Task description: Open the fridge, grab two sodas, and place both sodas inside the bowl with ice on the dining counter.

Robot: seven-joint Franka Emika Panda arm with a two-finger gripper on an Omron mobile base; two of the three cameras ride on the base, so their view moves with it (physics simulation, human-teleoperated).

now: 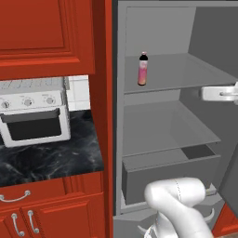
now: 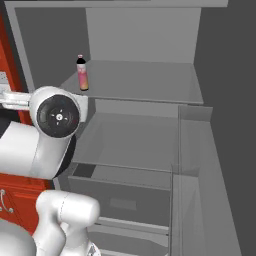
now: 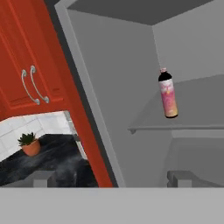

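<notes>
The fridge is standing open, and one soda is standing upright near the left front edge of its upper shelf. The left base view is also showing a white toaster oven sitting on the black counter under the red cabinets. The hand view is adding a small potted plant on that counter. The gripper is sitting with its fingertips spread wide, holding nothing, well apart from the soda.
</notes>
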